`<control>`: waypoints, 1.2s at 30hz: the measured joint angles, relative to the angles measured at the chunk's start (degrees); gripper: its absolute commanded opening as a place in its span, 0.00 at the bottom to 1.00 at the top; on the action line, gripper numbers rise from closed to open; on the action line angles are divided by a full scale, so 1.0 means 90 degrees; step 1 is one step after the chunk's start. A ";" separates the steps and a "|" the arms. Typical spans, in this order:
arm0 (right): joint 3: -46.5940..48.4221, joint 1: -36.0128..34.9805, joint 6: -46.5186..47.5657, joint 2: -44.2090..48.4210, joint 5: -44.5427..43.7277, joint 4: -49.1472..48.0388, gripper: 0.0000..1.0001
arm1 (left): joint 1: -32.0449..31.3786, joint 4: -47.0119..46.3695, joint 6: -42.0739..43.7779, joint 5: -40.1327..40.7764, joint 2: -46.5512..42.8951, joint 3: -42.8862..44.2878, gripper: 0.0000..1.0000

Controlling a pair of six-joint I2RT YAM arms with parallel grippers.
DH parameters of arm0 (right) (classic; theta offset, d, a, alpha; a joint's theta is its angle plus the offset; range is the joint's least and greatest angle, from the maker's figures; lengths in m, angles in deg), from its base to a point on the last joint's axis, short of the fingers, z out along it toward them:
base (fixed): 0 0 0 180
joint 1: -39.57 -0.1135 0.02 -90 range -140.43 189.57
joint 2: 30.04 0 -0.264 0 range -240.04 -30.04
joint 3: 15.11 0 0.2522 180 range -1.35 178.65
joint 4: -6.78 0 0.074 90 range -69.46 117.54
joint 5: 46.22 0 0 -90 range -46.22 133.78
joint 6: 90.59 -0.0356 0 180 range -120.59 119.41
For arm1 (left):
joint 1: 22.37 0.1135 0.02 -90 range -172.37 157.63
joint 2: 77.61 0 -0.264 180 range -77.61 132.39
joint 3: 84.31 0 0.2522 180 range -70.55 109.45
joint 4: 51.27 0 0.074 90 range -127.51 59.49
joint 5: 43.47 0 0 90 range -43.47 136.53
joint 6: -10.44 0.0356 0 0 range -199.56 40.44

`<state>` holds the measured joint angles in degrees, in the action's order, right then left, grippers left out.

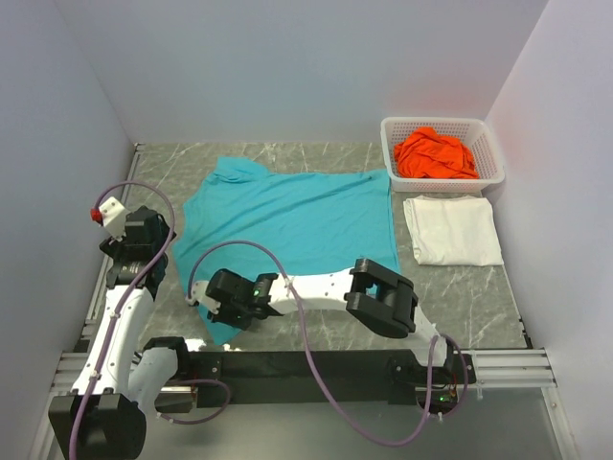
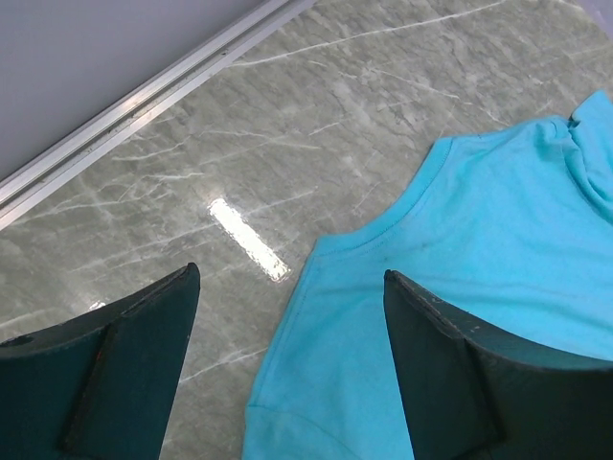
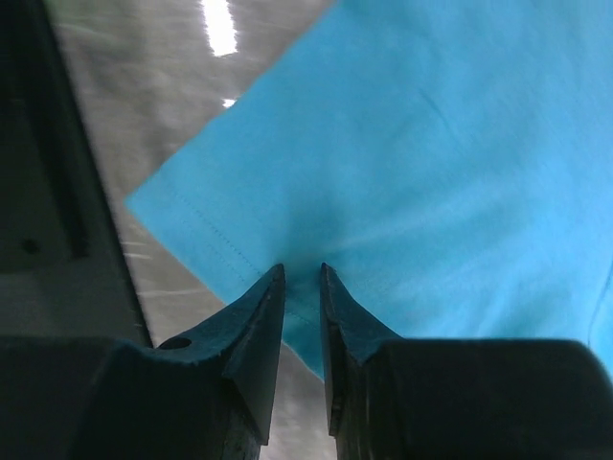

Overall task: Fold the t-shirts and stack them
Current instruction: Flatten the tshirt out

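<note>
A teal t-shirt (image 1: 297, 216) lies spread flat across the middle of the table. My right arm reaches over to its near left corner, where my right gripper (image 1: 209, 302) (image 3: 302, 268) is part open at the teal cloth's stitched hem. My left gripper (image 1: 161, 251) (image 2: 290, 273) hangs open over the left sleeve edge (image 2: 460, 259), holding nothing. A folded white t-shirt (image 1: 452, 230) rests at the right. An orange t-shirt (image 1: 436, 155) is crumpled in the basket.
The white lattice basket (image 1: 494, 158) stands at the back right corner, just behind the white shirt. A metal rail (image 2: 144, 96) runs along the table's left edge. White walls close in on three sides of the grey marbled tabletop (image 1: 460, 297).
</note>
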<state>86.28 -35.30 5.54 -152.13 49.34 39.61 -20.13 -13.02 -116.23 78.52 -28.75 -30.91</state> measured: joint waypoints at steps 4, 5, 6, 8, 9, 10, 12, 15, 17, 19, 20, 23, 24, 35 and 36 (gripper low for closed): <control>0.0267 -0.0238 0.0170 -0.0126 0.0056 0.0226 0.29 | 0.0002 0.0000 0.0000 0.0000 0.0024 0.0000 0.83; 0.0316 -0.0282 0.0202 -0.0153 0.0100 0.0277 0.29 | 0.0005 0.0000 0.0002 0.0000 0.0027 0.0000 0.83; 0.0396 -0.0333 0.0240 -0.0192 0.0155 0.0369 0.29 | 0.0005 0.0000 0.0000 0.0000 0.0027 -0.0002 0.83; 0.0590 -0.0413 0.0282 -0.0294 0.0253 0.0525 0.29 | 0.0005 -0.0002 0.0002 0.0000 0.0027 -0.0002 0.83; 0.0690 -0.0444 0.0289 -0.0340 0.0316 0.0583 0.29 | 0.0005 -0.0005 0.0002 -0.0002 0.0027 -0.0002 0.83; 0.0772 -0.0474 0.0296 -0.0389 0.0374 0.0646 0.29 | 0.0005 -0.0002 0.0002 -0.0002 0.0027 -0.0002 0.83; 0.0889 -0.0517 0.0294 -0.0437 0.0461 0.0731 0.30 | 0.0005 -0.0005 0.0002 -0.0005 0.0027 -0.0005 0.83; 0.0959 -0.0537 0.0231 -0.0437 0.0539 0.0775 0.30 | 0.0005 -0.0005 0.0002 -0.0015 0.0027 -0.0007 0.83; 0.0964 -0.0549 0.0143 -0.0396 0.0505 0.0770 0.31 | 0.0005 -0.0012 0.0005 -0.0032 0.0029 -0.0010 0.83; 0.0916 -0.0539 0.0022 -0.0260 0.0403 0.0750 0.32 | 0.0005 -0.0027 0.0007 -0.0104 0.0041 -0.0010 0.84; 0.0850 -0.0527 -0.0053 -0.0126 0.0316 0.0755 0.33 | 0.0005 -0.0032 0.0007 -0.0143 0.0053 -0.0010 0.84; 0.0423 -0.0379 -0.0342 0.0534 0.0056 0.0709 0.36 | 0.0007 -0.0029 0.0012 -0.0440 0.0189 -0.0010 0.86; 0.0255 -0.0279 -0.0464 0.0806 -0.0056 0.0716 0.37 | 0.0007 -0.0027 0.0022 -0.0590 0.0277 -0.0010 0.86; -0.2516 0.2761 -0.2132 0.3427 -0.1231 0.0721 0.46 | -0.0651 0.0080 -0.0197 -0.1933 0.1700 -0.0002 0.84; -0.2744 0.3007 -0.2280 0.3490 -0.1309 0.0760 0.46 | -0.0692 0.0090 -0.0250 -0.1991 0.1863 -0.0002 0.84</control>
<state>61.59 -8.24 -14.98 -120.72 37.56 46.45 -26.36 -12.21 -118.48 60.60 -11.99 -30.93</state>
